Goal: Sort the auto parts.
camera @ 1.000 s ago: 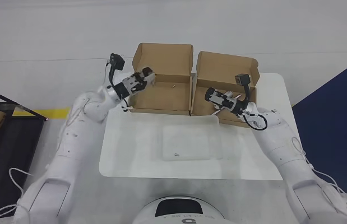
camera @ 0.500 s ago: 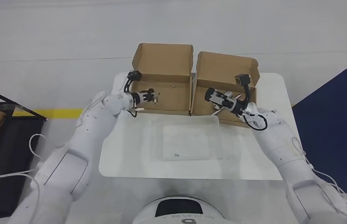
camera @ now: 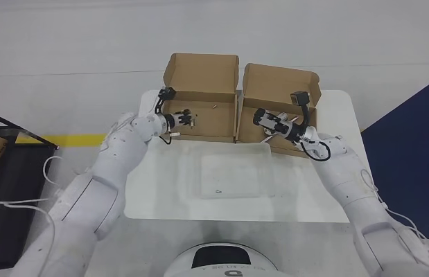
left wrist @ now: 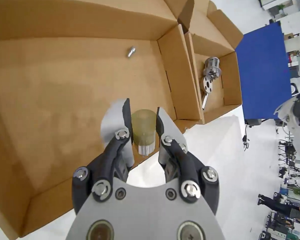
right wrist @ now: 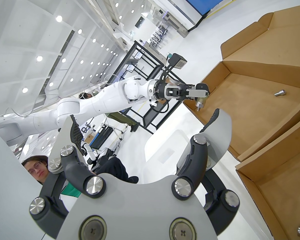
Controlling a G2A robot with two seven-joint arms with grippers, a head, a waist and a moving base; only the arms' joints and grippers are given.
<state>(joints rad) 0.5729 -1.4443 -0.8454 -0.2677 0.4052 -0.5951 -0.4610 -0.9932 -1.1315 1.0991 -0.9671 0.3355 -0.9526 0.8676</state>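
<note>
Over left box [left wrist: 65, 81]: left gripper [left wrist: 142, 113] clamps yellowish cylinder [left wrist: 143, 129], white ribbed tip.

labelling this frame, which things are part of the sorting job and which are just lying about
Job: left gripper holding a yellowish cylinder; bolt in left box; metal part in right box; open right gripper; tray.
Lying about: black rack; blue board.
</note>
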